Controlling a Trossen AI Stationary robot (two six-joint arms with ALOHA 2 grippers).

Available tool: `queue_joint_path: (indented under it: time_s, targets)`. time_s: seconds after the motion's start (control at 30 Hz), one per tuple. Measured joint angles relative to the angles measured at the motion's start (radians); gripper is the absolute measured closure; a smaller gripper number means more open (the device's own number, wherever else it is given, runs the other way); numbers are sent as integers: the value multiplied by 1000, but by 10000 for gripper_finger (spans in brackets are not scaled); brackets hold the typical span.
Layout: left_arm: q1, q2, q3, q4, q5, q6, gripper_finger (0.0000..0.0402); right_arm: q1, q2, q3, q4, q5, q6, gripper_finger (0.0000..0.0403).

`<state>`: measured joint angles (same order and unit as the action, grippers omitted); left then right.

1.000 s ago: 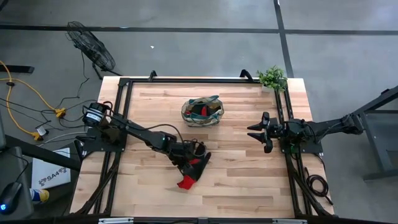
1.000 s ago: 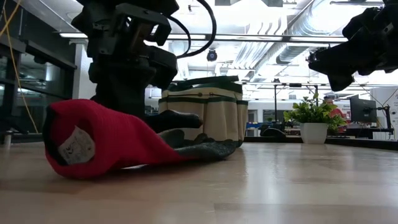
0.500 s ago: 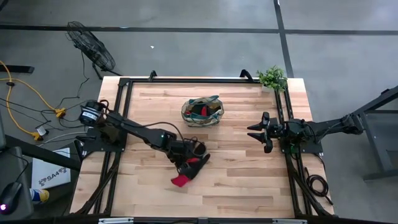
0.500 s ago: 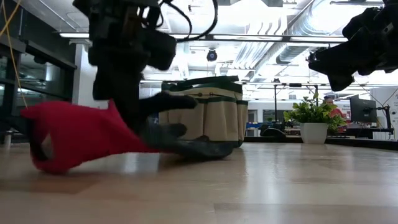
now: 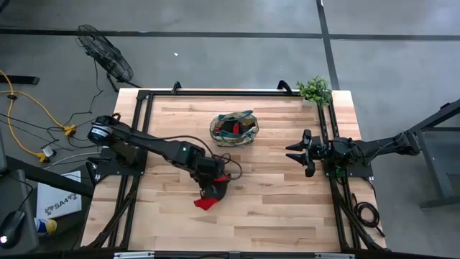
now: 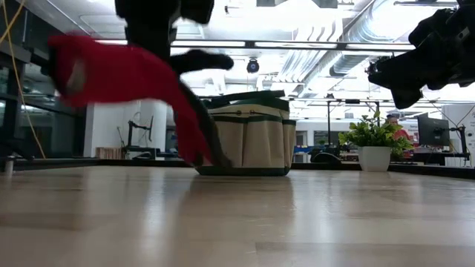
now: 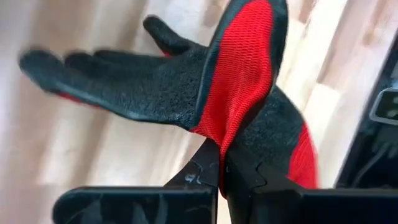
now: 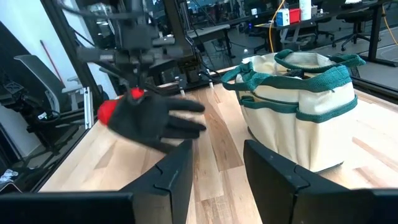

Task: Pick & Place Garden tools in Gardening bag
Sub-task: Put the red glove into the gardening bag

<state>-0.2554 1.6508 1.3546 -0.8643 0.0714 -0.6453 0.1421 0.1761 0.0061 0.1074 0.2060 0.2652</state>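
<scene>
I have the left gripper (image 5: pixel 209 188) clamped on a black-and-red fabric glove (image 5: pixel 206 199), held clear of the table, well short of the olive-tan round fabric bag (image 5: pixel 234 129). Next: carry over its mouth, release. Right gripper (image 5: pixel 296 152) waits, jaws parted (empty).

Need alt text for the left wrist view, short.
The left end effector is shut on a black-and-red glove, pinching its red fabric so the glove hangs above the wooden table, dark fingers spread to one side.
</scene>
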Motion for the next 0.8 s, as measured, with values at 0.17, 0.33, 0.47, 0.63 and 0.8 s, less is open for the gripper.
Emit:
queue_joint_path:
  time_s: [0.17, 0.33, 0.47, 0.63, 0.8]
  targets:
    - [0, 0, 141, -227, -115, 88, 401, 0, 0, 0, 0, 0, 0, 268]
    - [0, 0, 224, -343, -180, 159, 401, 0, 0, 0, 0, 0, 0, 268]
    - [0, 1, 269, -402, -258, 212, 402, 0, 0, 0, 0, 0, 0, 268]
    - [0, 1, 310, -468, -350, 276, 401, 0, 0, 0, 0, 0, 0, 268]
    - [0, 2, 334, -502, -406, 312, 401, 0, 0, 0, 0, 0, 0, 268]
